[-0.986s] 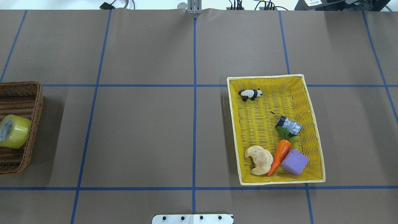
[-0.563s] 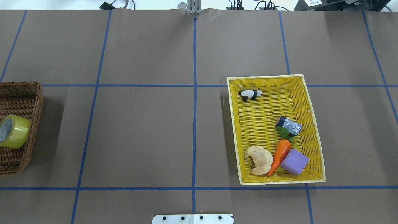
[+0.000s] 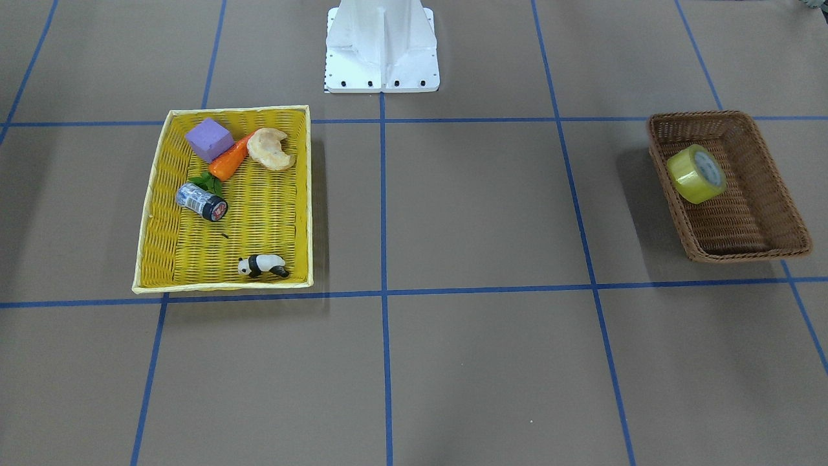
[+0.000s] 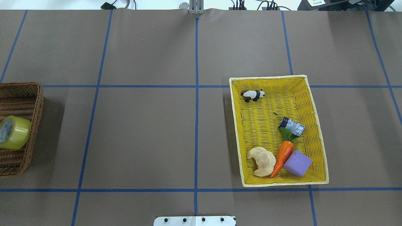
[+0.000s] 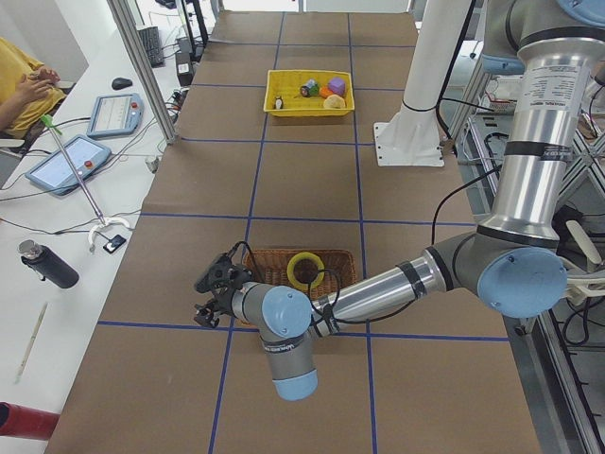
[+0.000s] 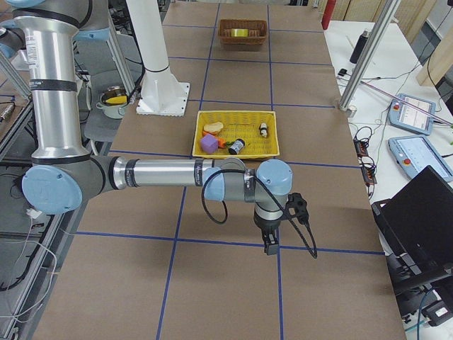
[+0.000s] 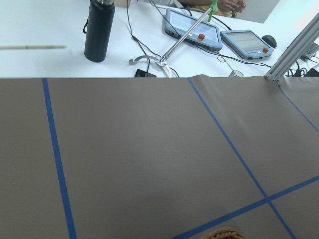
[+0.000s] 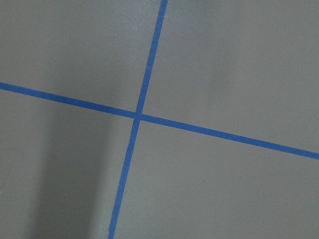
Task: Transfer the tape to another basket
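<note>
The yellow tape roll (image 4: pixel 14 132) lies on its side in the dark-brown wicker basket (image 4: pixel 35 94) at the table's left end; both also show in the front view, the tape (image 3: pixel 697 173) against the basket's (image 3: pixel 750 249) near-robot half. My left gripper (image 5: pixel 210 293) shows only in the left side view, just outside the basket's (image 5: pixel 345 257) end, apart from the tape (image 5: pixel 305 270); it is open. My right gripper (image 6: pixel 270 244) shows only in the right side view, well above bare table; I cannot tell its state.
A yellow woven basket (image 4: pixel 317 125) on the right half holds a panda figure (image 4: pixel 253 94), a black-capped can (image 4: pixel 292 126), a carrot (image 4: pixel 282 156), a pastry (image 4: pixel 261 161) and a purple block (image 4: pixel 297 162). The robot's white base (image 3: pixel 381 48) stands at the middle near edge.
</note>
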